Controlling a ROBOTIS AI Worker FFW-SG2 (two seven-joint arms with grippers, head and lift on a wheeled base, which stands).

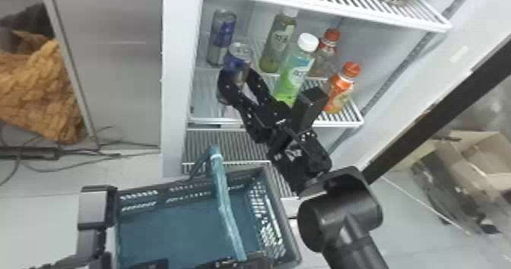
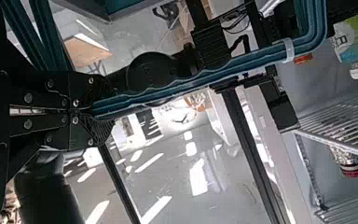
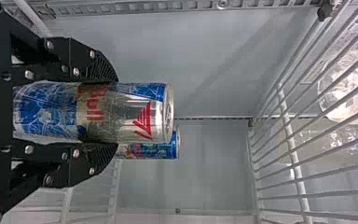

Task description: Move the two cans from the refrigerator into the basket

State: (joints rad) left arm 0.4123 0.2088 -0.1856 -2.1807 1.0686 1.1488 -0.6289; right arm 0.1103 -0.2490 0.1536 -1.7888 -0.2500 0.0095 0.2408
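My right gripper [image 1: 237, 76] is inside the refrigerator at the middle shelf, closed around the nearer blue and silver can [image 1: 240, 55], which stands upright. In the right wrist view, that can [image 3: 126, 112] lies between the fingers of the right gripper [image 3: 109, 112], one pad against each side. The second can [image 1: 222, 36] is behind it, to the left on the shelf; part of it [image 3: 158, 150] shows past the held can. The dark basket [image 1: 163, 192] is below, in front of the refrigerator. My left gripper [image 1: 245, 262] holds its teal handle [image 1: 224, 203]; in the left wrist view, the left gripper [image 2: 93, 111] grips the handle's end.
Green bottles [image 1: 292, 78] and orange-capped bottles [image 1: 340, 89] stand right of the cans, close to the right gripper. An upper wire shelf [image 1: 327, 8] hangs above, and the refrigerator's left side wall [image 1: 178, 78] borders the cans. A lower rack [image 1: 224, 146] is behind the basket.
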